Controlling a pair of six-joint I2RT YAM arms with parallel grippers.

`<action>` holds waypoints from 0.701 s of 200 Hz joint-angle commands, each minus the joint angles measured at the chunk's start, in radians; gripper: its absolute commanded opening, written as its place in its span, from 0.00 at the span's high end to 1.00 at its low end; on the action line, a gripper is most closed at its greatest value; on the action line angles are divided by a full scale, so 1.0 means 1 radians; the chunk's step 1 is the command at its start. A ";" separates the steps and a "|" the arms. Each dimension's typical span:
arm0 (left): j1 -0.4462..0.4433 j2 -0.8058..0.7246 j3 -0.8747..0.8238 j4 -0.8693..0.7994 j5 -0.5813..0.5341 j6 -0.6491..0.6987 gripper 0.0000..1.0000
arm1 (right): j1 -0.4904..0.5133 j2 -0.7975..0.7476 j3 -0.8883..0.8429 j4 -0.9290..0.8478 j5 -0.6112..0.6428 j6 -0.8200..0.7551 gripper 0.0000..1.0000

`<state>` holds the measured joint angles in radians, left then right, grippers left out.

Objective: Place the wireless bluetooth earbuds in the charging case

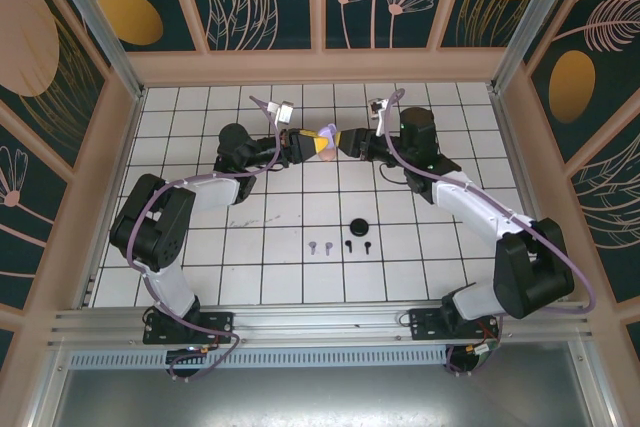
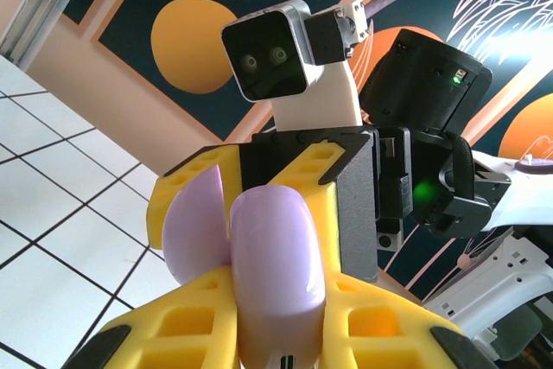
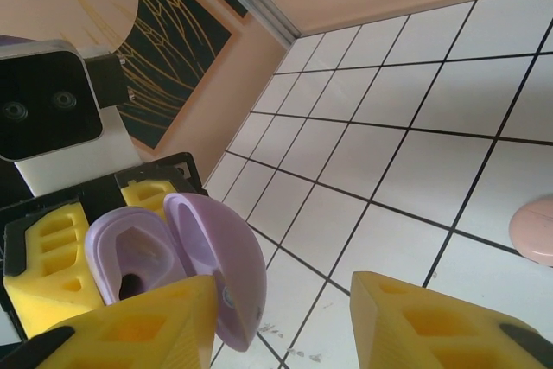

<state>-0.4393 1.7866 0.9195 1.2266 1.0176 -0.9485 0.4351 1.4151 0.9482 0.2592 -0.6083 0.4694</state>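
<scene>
From above, your left hand (image 1: 308,144) and right hand (image 1: 342,140) meet at the lilac case (image 1: 325,134). The lilac earbuds (image 1: 319,246) and black earbuds (image 1: 358,245) wait on the tabletop (image 1: 260,247), well apart from it.
Left wrist: the left hand (image 2: 276,330) clamps the lilac case (image 2: 276,257), steadying it.
Right wrist: the right hand (image 3: 285,317) has its fingers (image 3: 423,317) apart beside the open lid (image 3: 216,257).

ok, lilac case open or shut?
Open. The lilac charging case has its lid swung off the base, inner wells exposed. Contents: cannot tell.

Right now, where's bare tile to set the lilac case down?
Free: tiles between the left arm and the lilac earbuds; also the far-left corner by the back wall. Crowded: centre, around the black case and black earbuds.
</scene>
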 commanded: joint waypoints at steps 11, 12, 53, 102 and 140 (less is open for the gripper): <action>-0.007 0.003 0.036 0.037 0.025 -0.007 1.00 | 0.008 0.017 0.042 0.012 -0.045 -0.034 0.62; -0.007 0.003 0.036 0.037 0.026 -0.007 1.00 | 0.008 0.017 0.043 0.012 -0.045 -0.034 0.62; -0.009 0.008 0.045 0.037 0.033 -0.010 1.00 | 0.009 0.027 0.046 0.008 -0.054 -0.040 0.75; -0.013 0.016 0.047 0.016 0.038 -0.003 1.00 | 0.008 0.029 0.069 0.000 -0.054 -0.038 0.93; -0.015 0.012 0.047 -0.064 0.001 0.056 0.73 | 0.008 0.027 0.093 -0.036 -0.027 -0.047 1.00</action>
<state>-0.4397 1.7924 0.9390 1.2015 1.0134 -0.9436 0.4385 1.4361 0.9871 0.2272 -0.6479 0.4435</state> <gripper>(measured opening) 0.213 0.053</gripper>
